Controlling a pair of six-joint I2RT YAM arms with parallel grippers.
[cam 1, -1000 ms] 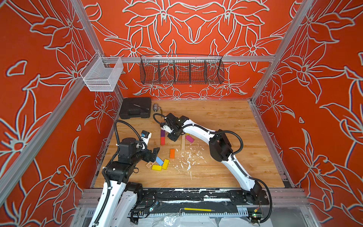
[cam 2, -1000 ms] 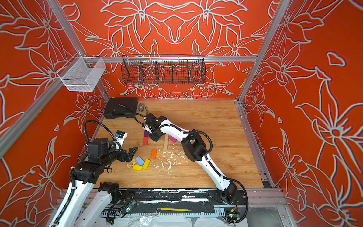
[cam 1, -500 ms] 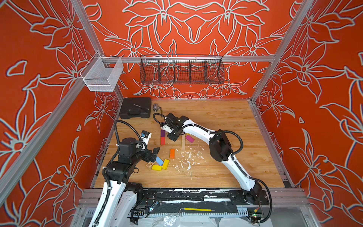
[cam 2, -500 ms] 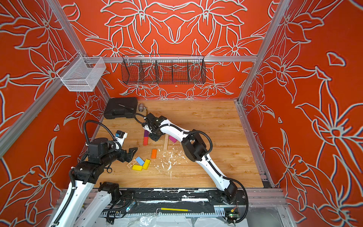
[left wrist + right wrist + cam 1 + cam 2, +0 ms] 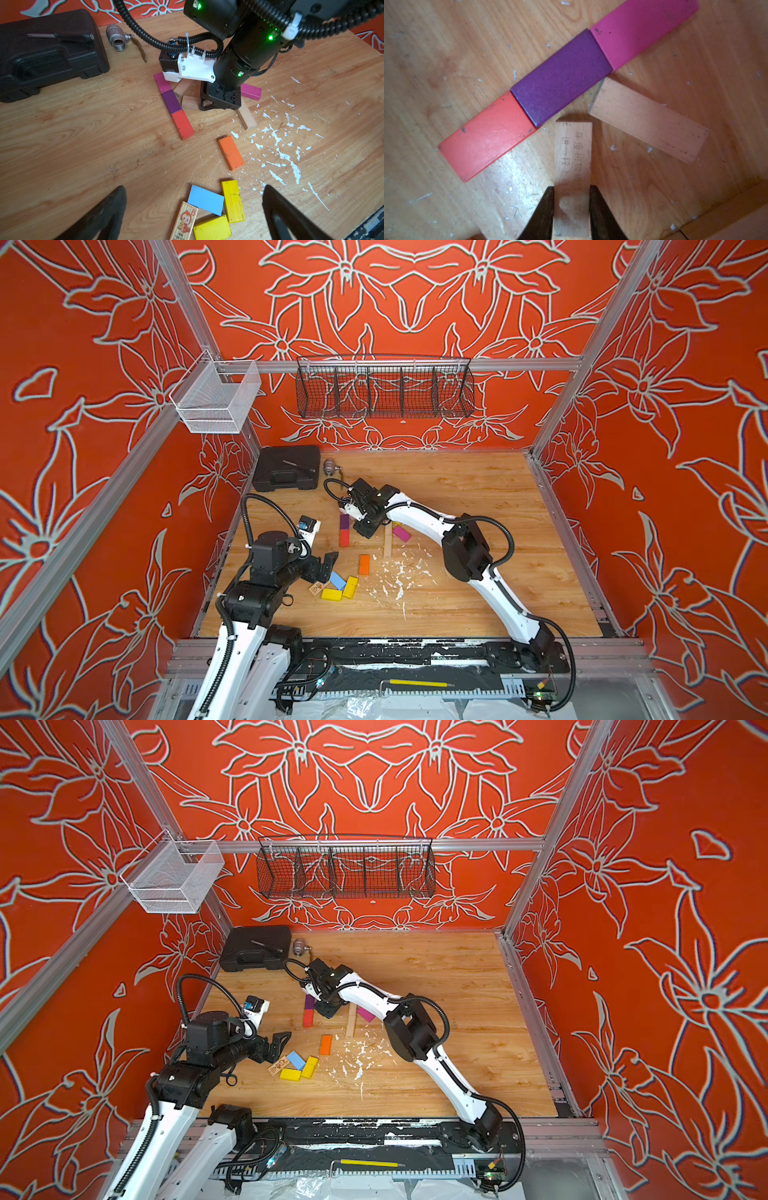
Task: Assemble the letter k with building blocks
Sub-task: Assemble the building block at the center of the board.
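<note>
Right gripper (image 5: 572, 194) clamped printed plain-wood plank (image 5: 573, 145), long axis aimed at purple rectangular wooden block (image 5: 562, 77), end just beside it. Left gripper (image 5: 195, 188) gaped, empty.

You have bare table (image 5: 478, 497) right of the right arm (image 5: 419, 518); building blocks (image 5: 364, 564), black case (image 5: 286, 468) and valve (image 5: 329, 466) obstruct the left half.

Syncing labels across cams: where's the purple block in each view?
Both top views: purple block, just left of and below centre.
Left wrist: slightly above and left of centre.
Right wrist: above centre, lying diagonal.
Landmark: red block butts one end in every view.
</note>
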